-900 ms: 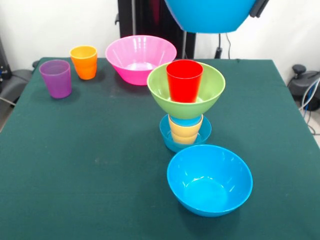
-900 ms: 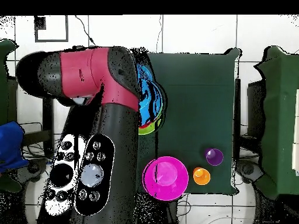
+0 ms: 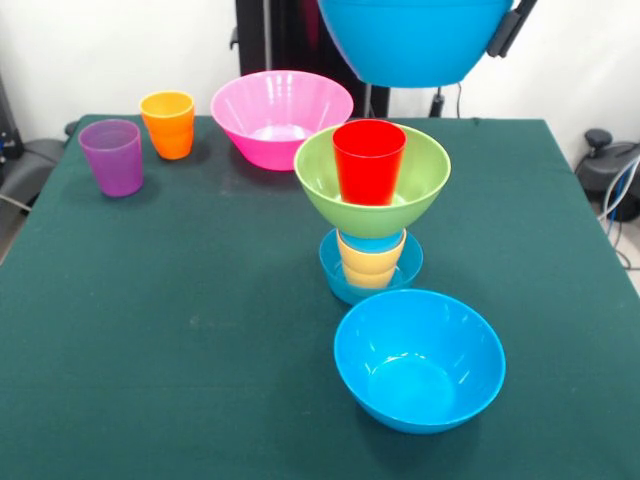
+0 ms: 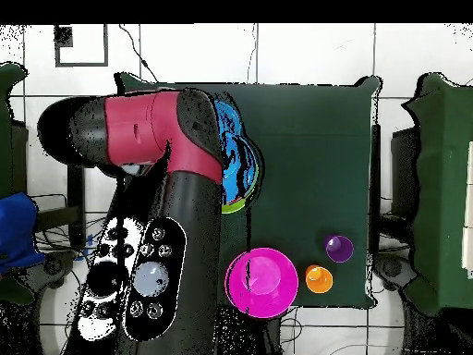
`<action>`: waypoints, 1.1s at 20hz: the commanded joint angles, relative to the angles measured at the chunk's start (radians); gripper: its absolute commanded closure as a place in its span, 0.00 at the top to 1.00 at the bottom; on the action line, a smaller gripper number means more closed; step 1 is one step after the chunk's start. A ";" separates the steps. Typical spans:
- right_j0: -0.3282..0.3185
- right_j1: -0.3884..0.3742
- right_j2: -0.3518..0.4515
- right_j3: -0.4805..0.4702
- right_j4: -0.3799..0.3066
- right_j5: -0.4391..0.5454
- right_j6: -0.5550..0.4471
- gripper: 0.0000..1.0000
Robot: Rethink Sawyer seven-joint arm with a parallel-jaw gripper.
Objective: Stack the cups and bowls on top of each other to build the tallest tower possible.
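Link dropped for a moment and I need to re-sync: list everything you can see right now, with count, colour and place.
Held blue bowl: 1, blue, in the air at the top edge, above the tower.
Tower: 1, small blue bowl at the base, yellow-orange cup in it, green bowl above, red cup standing in the green bowl.
Loose blue bowl: 1, blue, upright on the table in front of the tower.
Pink bowl: 1, pink, far side of the table.
Orange cup: 1, orange, beside the pink bowl.
Purple cup: 1, purple, next to the orange cup.
Table: 1, dark green cloth.
Gripper: 1, black, only partly visible at the held bowl's rim.
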State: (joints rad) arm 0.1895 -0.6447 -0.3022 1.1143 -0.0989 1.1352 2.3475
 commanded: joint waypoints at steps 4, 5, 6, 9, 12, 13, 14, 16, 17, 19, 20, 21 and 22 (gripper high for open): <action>-0.027 -0.007 0.074 0.153 -0.075 -0.080 -0.108 0.00; -0.028 -0.013 0.077 0.171 -0.070 -0.094 -0.105 0.00; -0.031 -0.015 0.080 0.182 -0.065 -0.103 -0.102 0.00; -0.038 -0.013 0.086 0.203 -0.063 -0.137 -0.100 0.00; -0.047 -0.011 0.092 0.224 -0.052 -0.162 -0.088 0.00; -0.050 -0.011 0.096 0.233 -0.049 -0.173 -0.086 0.00; -0.053 -0.011 0.099 0.242 -0.046 -0.184 -0.084 0.00; -0.051 -0.014 0.099 0.248 -0.049 -0.190 -0.085 0.00; -0.049 -0.016 0.098 0.246 -0.050 -0.185 -0.085 0.00; -0.044 -0.014 0.095 0.235 -0.053 -0.173 -0.084 0.00; -0.044 -0.014 0.095 0.230 -0.054 -0.168 -0.087 0.00; -0.043 -0.011 0.094 0.221 -0.060 -0.164 -0.091 0.00; -0.042 -0.014 0.095 0.227 -0.060 -0.169 -0.092 0.00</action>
State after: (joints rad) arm 0.1594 -0.6688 -0.3022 1.2556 -0.1001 0.9837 2.3475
